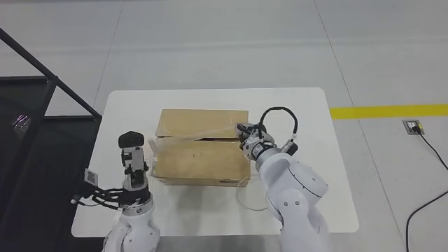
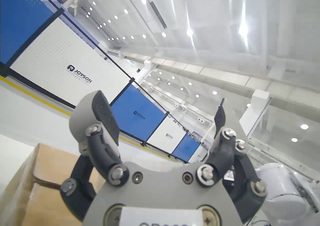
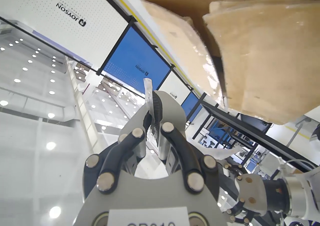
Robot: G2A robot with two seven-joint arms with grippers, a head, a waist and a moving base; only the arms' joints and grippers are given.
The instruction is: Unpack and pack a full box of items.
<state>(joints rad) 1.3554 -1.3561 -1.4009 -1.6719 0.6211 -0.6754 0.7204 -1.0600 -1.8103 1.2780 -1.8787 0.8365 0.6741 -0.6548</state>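
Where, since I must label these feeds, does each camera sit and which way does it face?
Top view: overhead, looking down at table and box; left gripper and right gripper show.
Left wrist view: left wrist, aimed up at the ceiling; its open fingers show.
Right wrist view: right wrist, aimed up past the box; its fingers pinch tape.
Shared by all: the box.

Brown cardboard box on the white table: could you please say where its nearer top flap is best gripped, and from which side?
Probably the free long edge of the nearer flap at the middle seam, where a dark gap separates it from the far flap. Come from above at the left end: the open left gripper stands there; the right gripper is shut on clear tape.
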